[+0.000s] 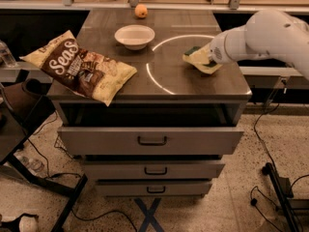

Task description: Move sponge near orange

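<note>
Sponge (198,58) at right side of tabletop (193,88), its right end hidden by gripper (210,62); gripped or not, cannot tell. Orange (141,10) well apart at far edge, beyond white bowl (134,36). Chip bag (79,67) overhangs left edge.

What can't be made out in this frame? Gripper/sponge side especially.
1. gripper, at the sponge toward the right of the table: mostly covered by the wrist of the arm.
2. sponge: right end hidden under the gripper; resting or lifted, cannot tell.
3. arm: cut off by the right edge of the camera view.
4. chip bag: small print too small to read.
</note>
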Available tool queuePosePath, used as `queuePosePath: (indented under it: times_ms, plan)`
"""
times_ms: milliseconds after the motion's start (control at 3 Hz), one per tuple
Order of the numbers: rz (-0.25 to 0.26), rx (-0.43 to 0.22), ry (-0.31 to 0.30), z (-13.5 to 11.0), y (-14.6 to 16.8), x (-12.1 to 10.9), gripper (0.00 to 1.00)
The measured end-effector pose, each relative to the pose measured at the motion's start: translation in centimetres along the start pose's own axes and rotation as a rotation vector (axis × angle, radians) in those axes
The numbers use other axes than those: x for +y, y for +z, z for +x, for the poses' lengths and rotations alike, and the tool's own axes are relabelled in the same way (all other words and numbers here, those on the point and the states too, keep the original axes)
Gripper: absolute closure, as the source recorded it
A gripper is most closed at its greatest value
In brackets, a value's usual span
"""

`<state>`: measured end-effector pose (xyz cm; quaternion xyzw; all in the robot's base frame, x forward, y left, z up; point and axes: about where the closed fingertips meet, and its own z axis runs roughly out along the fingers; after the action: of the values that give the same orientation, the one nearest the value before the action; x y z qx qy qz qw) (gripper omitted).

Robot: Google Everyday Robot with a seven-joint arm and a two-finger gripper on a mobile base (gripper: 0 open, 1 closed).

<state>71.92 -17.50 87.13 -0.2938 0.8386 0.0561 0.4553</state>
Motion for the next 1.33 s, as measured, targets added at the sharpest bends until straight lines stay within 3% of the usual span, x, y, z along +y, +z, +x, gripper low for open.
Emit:
queuePosePath:
  times_ms: [333,667,1000,1333]
  plan:
    - [0.026,0.021,-0.054,-4.1,0.0,-2.5,1.0]
    - [0.035,0.098,-0.086,-5.9,2.0,-5.1,1.0]
    - [0.037,0.16,-0.04,-5.2,5.6,-7.7,1.0]
    - [0.094,0.141,0.038,-5.8,8.2,-11.0,1.0]
